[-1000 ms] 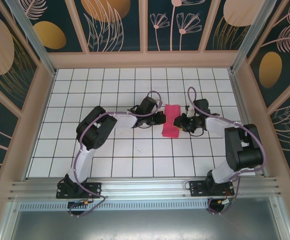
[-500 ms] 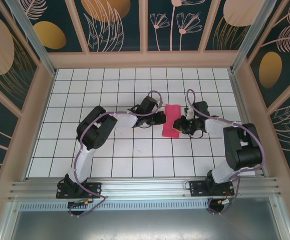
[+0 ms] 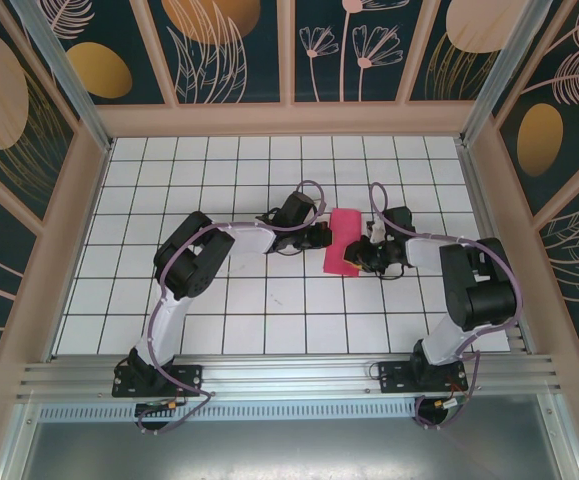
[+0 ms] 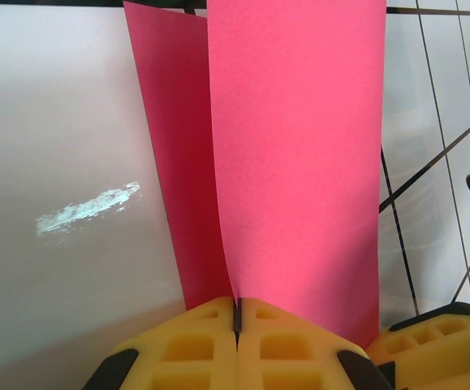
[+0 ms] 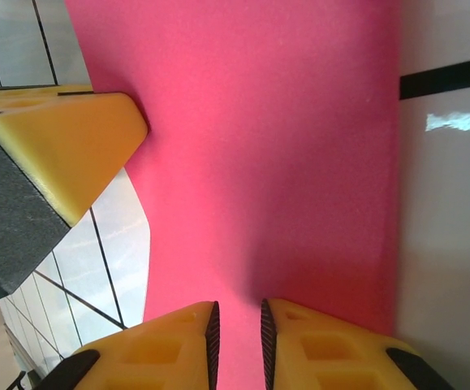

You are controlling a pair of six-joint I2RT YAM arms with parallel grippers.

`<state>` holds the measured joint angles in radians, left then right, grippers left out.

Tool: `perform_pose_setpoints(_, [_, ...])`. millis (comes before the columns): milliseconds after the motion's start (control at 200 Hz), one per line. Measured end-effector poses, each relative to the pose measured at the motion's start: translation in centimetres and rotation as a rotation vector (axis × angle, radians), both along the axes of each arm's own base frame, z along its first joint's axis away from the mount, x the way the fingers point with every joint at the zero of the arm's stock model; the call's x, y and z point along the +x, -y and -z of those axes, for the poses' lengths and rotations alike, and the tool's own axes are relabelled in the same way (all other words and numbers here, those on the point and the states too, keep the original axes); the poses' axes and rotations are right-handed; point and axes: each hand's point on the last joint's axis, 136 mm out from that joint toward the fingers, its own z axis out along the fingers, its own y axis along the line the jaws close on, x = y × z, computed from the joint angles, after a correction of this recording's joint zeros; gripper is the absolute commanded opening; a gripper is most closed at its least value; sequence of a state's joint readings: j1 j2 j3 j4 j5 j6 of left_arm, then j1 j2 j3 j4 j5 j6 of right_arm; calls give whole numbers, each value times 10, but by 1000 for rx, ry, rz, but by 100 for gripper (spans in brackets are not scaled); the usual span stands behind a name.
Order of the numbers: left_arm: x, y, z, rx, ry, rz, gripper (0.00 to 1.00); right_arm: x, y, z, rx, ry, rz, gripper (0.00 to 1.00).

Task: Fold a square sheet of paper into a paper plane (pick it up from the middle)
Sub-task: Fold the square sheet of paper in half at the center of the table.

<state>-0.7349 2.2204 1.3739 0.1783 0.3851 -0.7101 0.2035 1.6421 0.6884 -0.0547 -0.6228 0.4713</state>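
Pink paper [image 4: 295, 146] is pinched in my closed left fingers [image 4: 187, 351]; at its other edge, my right fingers [image 5: 170, 348] stand slightly apart.

White links [image 3: 161, 325], black joints [image 3: 184, 262], looping lilac cables [image 3: 315, 188], black base plates [image 3: 154, 378], yellow fingers [image 4: 187, 349] with square recesses

From overhead the pink paper [image 3: 341, 243] is too small for me to read its creases, and the jaws at either side of it blur into dark lumps. In the left wrist view its far end runs off the top edge and its near edge vanishes into the seam of the left gripper [image 4: 236, 313], itself cropped at the bottom. In the right wrist view the paper overruns top and bottom, and the right gripper [image 5: 235, 325] is cropped below.
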Motion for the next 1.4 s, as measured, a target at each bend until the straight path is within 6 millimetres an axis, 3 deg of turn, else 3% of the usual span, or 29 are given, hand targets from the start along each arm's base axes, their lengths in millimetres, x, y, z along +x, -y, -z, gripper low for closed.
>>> perform_pose_setpoints(320, [0, 0, 0, 6, -4, 2, 4, -4, -1, -26, 39, 62, -10, 23])
perform_pose_setpoints(545, [0, 0, 1, 8, -5, 2, 4, -35, 3, 4, 34, -44, -13, 24])
perform_pose_setpoints(871, [0, 0, 1, 12, -6, 5, 4, -33, 5, 2, 30, -47, -9, 26])
perform_pose_setpoints(1046, [0, 0, 1, 14, -4, 7, 5, -21, 7, -22, 32, 18, 7, 26])
perform_pose_setpoints(1151, [0, 0, 1, 14, -4, 7, 5, -14, 7, -27, 36, 40, 10, 26])
perform_pose_setpoints(1396, [0, 0, 1, 15, -5, 8, 5, -21, 14, 4, -8, -48, 30, 26])
